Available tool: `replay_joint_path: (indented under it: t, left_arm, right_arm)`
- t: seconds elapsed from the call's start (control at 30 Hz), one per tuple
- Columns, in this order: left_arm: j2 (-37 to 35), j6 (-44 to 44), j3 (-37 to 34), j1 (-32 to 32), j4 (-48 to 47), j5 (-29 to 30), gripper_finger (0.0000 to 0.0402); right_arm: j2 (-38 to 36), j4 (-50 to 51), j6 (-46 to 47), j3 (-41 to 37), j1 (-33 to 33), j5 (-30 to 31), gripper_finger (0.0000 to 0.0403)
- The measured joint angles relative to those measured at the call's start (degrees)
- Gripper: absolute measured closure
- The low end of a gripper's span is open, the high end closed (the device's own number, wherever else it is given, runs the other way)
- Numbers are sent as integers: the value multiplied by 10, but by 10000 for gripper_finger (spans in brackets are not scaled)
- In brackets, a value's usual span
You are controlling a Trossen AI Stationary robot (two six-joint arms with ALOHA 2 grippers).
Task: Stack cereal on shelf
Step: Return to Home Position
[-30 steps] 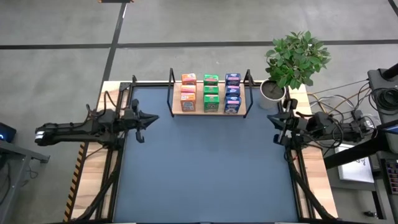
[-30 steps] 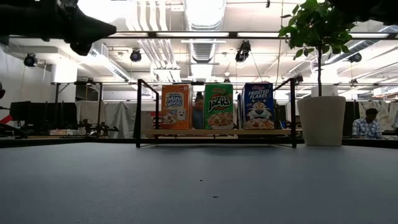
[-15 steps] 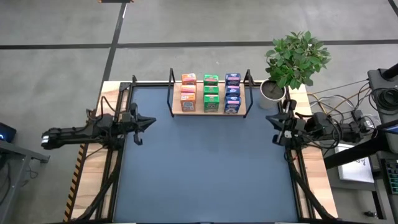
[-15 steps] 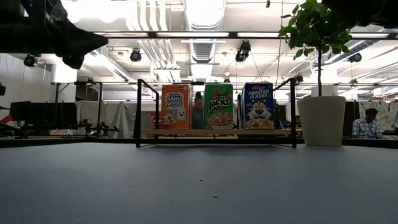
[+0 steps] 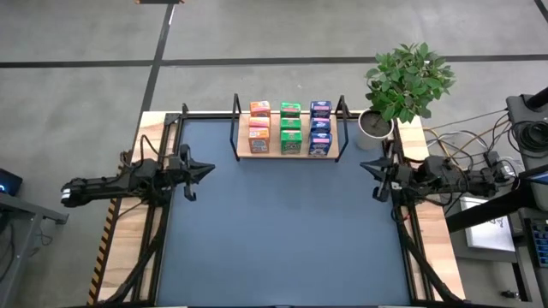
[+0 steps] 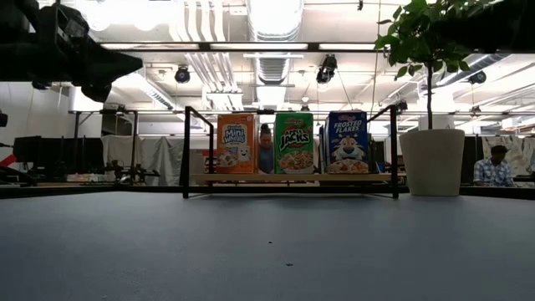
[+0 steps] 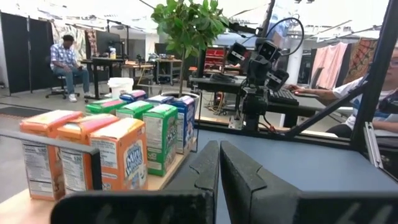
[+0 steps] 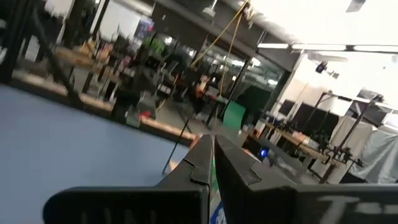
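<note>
The cereal boxes stand upright in three rows, orange, green and blue, on the wooden shelf with its black frame at the table's far middle. The low view shows the front three boxes side by side on the board. My left gripper hovers shut over the table's left edge, pointing right, holding nothing. My right gripper is shut at the table's right edge, pointing left, also bare. In the left wrist view the boxes stand beside my shut fingers.
A potted plant in a white pot stands at the far right corner next to the shelf. The blue-grey table surface stretches toward the near edge. People sit in the room beyond.
My left gripper has sunk lower, staying shut. My right gripper has tipped its wrist a little and also sunk a little lower. The boxes have not moved.
</note>
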State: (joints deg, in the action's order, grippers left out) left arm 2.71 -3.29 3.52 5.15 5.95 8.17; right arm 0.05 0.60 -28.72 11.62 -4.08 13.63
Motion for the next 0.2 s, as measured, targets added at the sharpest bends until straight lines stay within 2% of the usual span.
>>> replay_joint_path:
  t: [0.2]
  left_arm:
    - [-3, -17, -26, 0, 12, -2, 402]
  right_arm:
    - [0, 51, -2, -7, 0, 0, 394]
